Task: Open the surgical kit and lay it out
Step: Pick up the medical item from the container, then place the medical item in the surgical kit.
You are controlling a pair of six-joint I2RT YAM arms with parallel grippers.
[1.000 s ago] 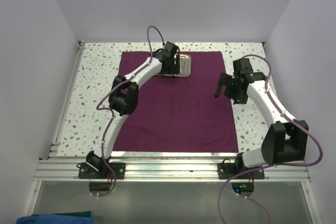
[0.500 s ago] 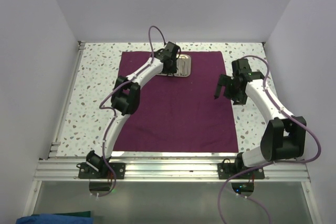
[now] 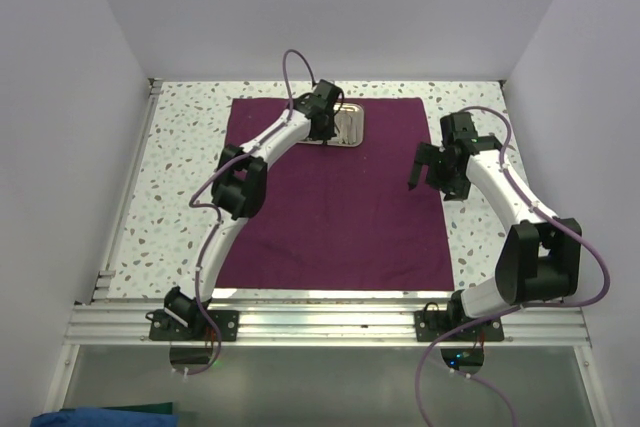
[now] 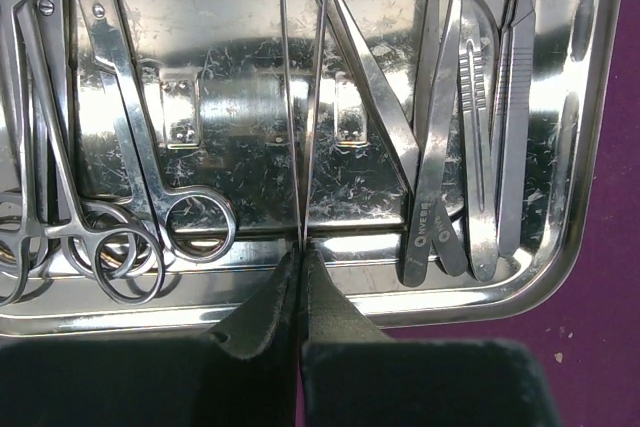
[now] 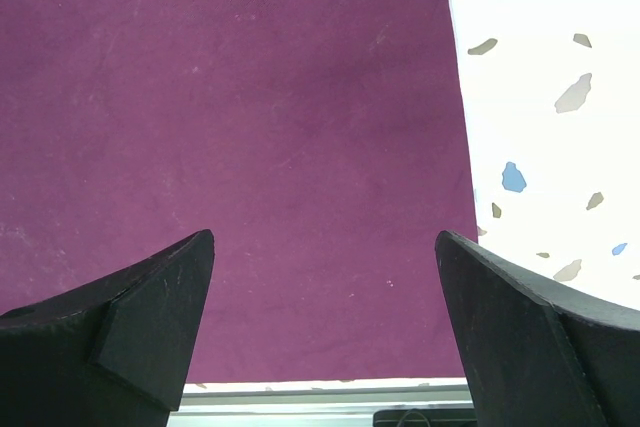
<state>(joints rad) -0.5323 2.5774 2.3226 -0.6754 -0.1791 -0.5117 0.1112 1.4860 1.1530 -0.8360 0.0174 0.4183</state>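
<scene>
Tweezers (image 4: 303, 227) in tray (image 4: 590, 147) are being pinched by left gripper (image 4: 301, 272); right gripper (image 5: 322, 239) is hanging, jaws spread, over cloth (image 5: 250, 97).

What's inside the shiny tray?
Ring-handled scissors at one end, thin tweezers in the middle, pinched by the left gripper, and wider tweezers at the other end. The gripper covers part of the tray.

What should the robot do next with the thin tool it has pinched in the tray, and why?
Probably lift it straight up. The left hand is shut on the near end of the fine tweezers, which lie in the steel tray beside scissors; the purple cloth is spread out to receive them.
</scene>
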